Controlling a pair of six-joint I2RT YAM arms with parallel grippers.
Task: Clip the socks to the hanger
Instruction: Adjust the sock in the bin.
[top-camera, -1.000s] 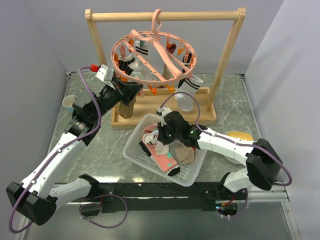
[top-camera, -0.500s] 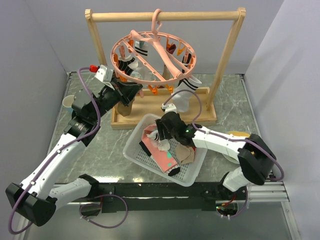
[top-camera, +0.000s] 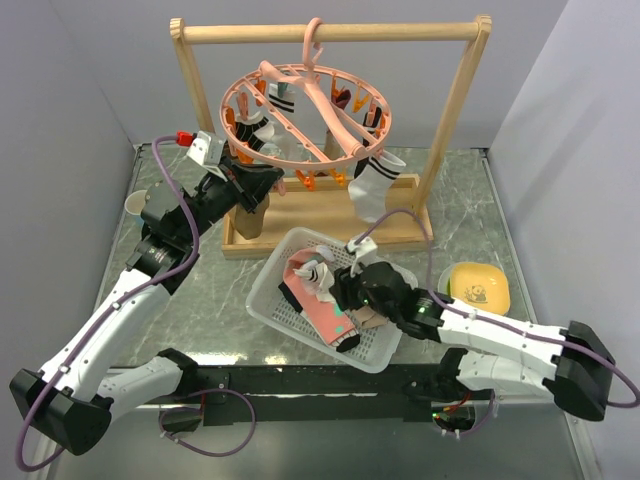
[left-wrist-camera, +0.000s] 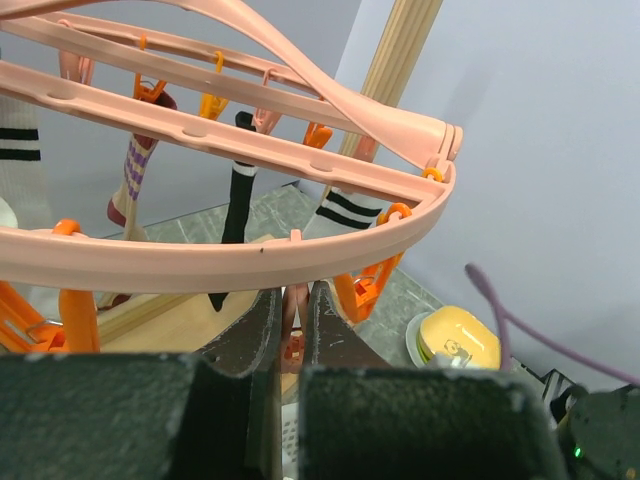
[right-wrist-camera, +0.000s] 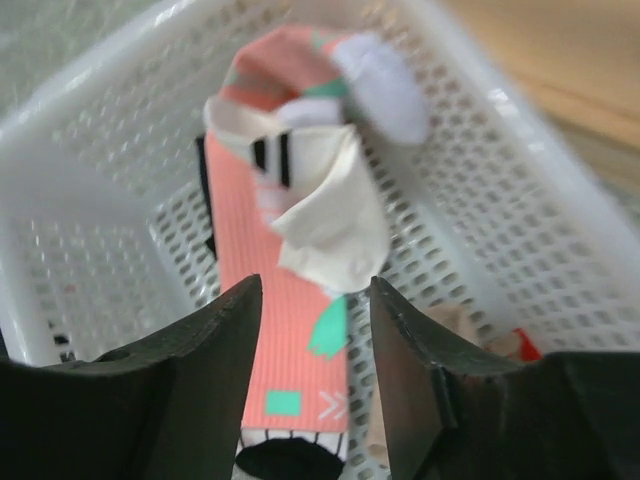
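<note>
The salmon-pink ring hanger (top-camera: 300, 110) hangs by its hook from the wooden rack, with several socks clipped to it, among them a white one with black stripes (top-camera: 375, 185). My left gripper (top-camera: 275, 178) is under the ring's near rim (left-wrist-camera: 200, 255), shut on a pink dangling clip (left-wrist-camera: 293, 315). My right gripper (top-camera: 345, 290) hovers open over the white mesh basket (top-camera: 270, 300), nothing between its fingers. Below it lie a pink sock (right-wrist-camera: 285, 330) and a crumpled white sock with black stripes (right-wrist-camera: 325, 215). A tan sock (top-camera: 372, 312) lies beside them.
The wooden rack (top-camera: 330, 32) stands on a tray base at the back. A yellow dish (top-camera: 478, 285) sits right of the basket, beside my right arm. A small cup (top-camera: 136, 203) stands at the far left. Walls close in on both sides.
My right gripper has opened, let go of the white sock and drawn back right and nearer over the basket. The left gripper has stayed shut at the hanger's clip.
</note>
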